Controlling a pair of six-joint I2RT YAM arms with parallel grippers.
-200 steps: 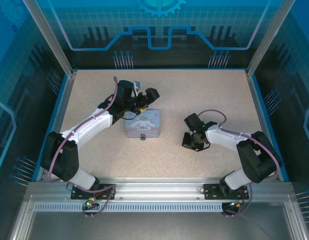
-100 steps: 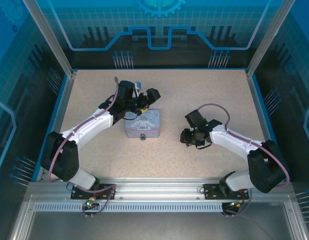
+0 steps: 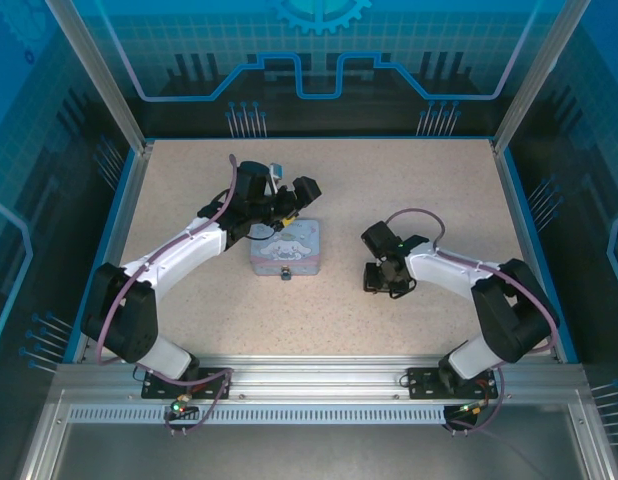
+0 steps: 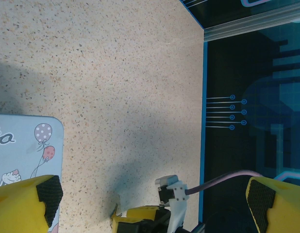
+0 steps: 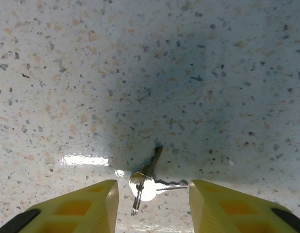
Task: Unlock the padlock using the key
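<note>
One pastel tin [image 3: 286, 249] lies on the single speckled table [image 3: 409, 190]. One padlock [image 3: 286, 273] touches the tin's near edge. There are two arms, the left arm [image 3: 179, 255] and the right arm [image 3: 459, 275]. Each carries one two-fingered gripper: the left gripper [image 3: 289, 205] over the tin's far left corner, the right gripper [image 5: 152, 204] well to the tin's right. Beneath that one lies the key [image 5: 141, 186], one small ring with what look like three thin metal pieces fanning out.

The bench [image 3: 409, 190] has a beige speckled matt top, bordered by a blue edge strip [image 3: 319, 139] on the far and side margins. The enclosure consists of translucent blue wall panels [image 3: 319, 60] printed with circuit-line and gear graphics, carried on slanted aluminium posts [image 3: 96, 75]. A slotted aluminium rail [image 3: 319, 378] runs along the near edge. Lighting is even, with soft shadows and one small glare patch [image 5: 84, 160] on the bench.
</note>
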